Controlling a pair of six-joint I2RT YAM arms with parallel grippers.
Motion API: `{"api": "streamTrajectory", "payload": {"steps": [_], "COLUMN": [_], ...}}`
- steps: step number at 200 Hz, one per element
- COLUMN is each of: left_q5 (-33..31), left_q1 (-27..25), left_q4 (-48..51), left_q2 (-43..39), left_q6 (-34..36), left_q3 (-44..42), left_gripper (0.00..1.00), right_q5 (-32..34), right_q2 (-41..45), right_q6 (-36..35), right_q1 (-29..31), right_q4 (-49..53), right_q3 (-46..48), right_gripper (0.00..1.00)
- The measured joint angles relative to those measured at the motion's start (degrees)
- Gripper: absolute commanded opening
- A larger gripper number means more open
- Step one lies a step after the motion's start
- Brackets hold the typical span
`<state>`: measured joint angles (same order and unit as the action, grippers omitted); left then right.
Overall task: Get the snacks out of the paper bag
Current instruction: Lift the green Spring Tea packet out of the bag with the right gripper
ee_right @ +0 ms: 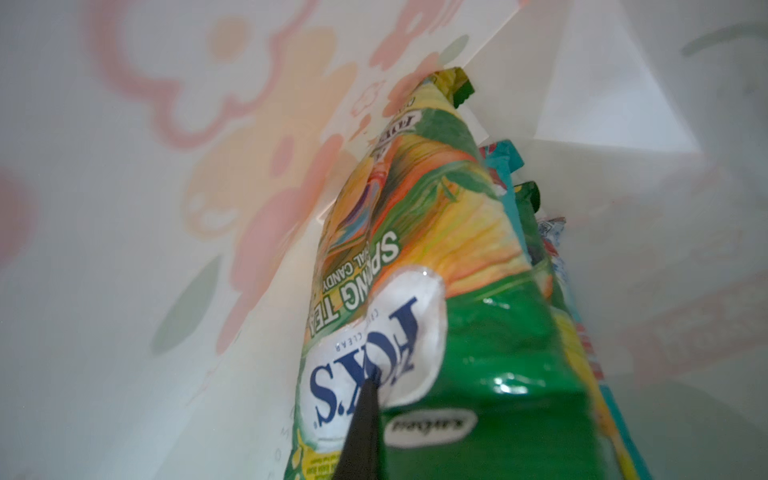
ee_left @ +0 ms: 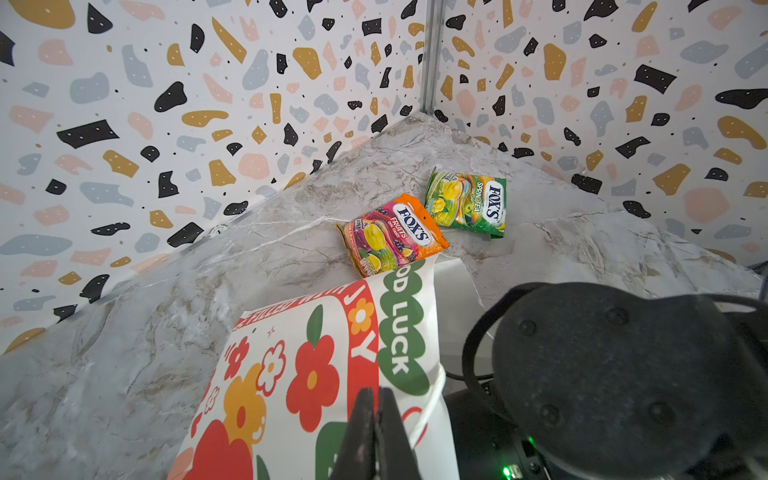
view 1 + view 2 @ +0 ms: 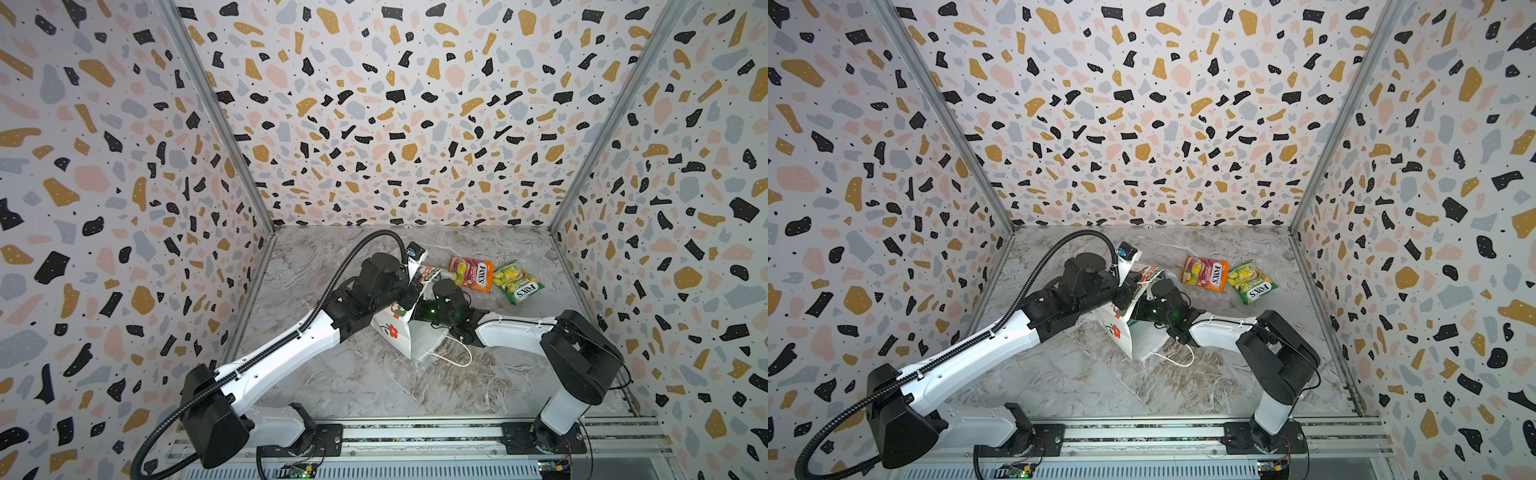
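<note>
Marble tabletop (image 3: 374, 382), terrazzo-print walls (image 3: 395, 124) (three sides), metal rail (image 3: 415, 434) along front

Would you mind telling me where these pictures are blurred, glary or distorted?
Right wrist view: the paper bag is soft inside, its print ghosting through, while the green packet is sharper and shows glare spots on its foil. Left wrist view: crisp on the orange packet and the table. Both top views: the wide lens makes the corner posts lean outward.

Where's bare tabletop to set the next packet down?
Free: marble strip between paper bag and front rail; far-left corner behind the left arm. Crowded: around the bag, where the right arm also reaches, with orange packet and green packet just beyond.
</note>
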<state>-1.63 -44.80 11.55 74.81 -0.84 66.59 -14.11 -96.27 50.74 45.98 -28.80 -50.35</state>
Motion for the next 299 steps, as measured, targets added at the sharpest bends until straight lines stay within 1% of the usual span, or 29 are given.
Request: {"api": "streamTrajectory", "payload": {"steps": [86, 171, 248, 299], "left_q5": [-1.51, -1.95, -2.12, -2.29], "left_q1": [0.0, -0.02, -0.07, -0.09], "left_q4": [0.0, 0.0, 0.0, 0.02], "left_q2": [0.0, 0.0, 0.0, 0.0], "left_q6": [-0.02, -0.02, -0.02, -0.02], "left_q3": [0.0, 0.0, 0.0, 0.0], "left_gripper": [0.0, 0.0, 0.0, 0.0], "right_q5": [1.7, 3.3, 5.01, 4.02], "right_q2": [9.07, 23.21, 39.15, 44.94], "right_q6": [-8.87, -20.59, -33.62, -39.41], "right_q1": [0.74, 1.31, 1.36, 1.36], "right_q4": [4.04, 9.77, 20.26, 29.09], "right_q3": [5.77, 12.7, 13.9, 12.7], "right_gripper": [0.0, 0.0, 0.0, 0.0]}}
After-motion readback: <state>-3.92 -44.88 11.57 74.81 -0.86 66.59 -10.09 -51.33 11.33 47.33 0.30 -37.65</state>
